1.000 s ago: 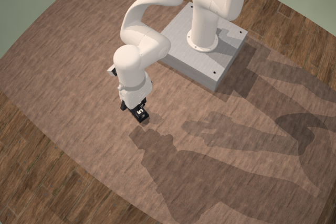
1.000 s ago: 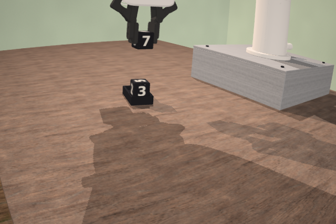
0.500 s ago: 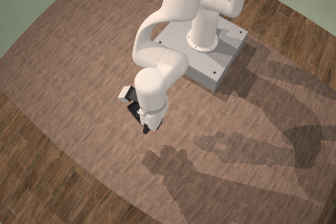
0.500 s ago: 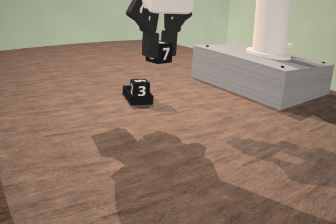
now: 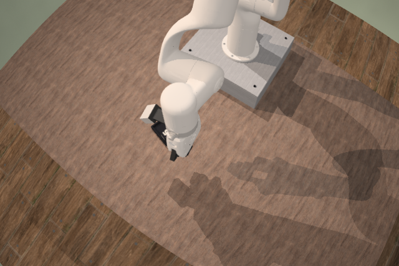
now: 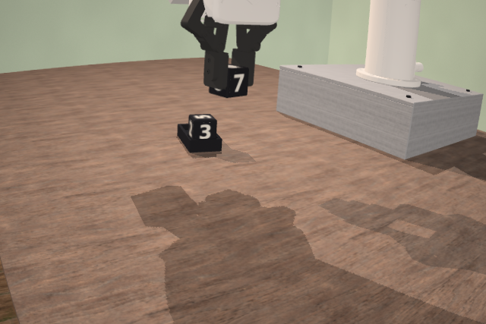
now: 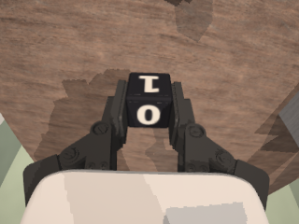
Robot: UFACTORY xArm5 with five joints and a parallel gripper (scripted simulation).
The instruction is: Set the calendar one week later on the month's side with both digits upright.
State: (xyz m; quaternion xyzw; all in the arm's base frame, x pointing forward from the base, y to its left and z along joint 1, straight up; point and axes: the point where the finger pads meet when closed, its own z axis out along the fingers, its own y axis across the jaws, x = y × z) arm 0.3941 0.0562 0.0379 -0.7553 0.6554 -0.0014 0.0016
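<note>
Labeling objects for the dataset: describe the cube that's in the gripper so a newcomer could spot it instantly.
Start at the white arm on its grey base block and follow it down to the dark gripper hanging over the wooden table. The small black cube pinched between its fingers is the one. Unlike the other cube, which sits in the black tray showing a 3, this one hangs in the air showing a 7.

Wooden table (image 6: 98,234) carries black tray (image 6: 184,136), grey arm base (image 6: 337,116).

open air under the tool (image 6: 228,73), tray (image 6: 183,134) half occupied by cube (image 6: 202,127), base block (image 6: 353,112) nearby
</note>
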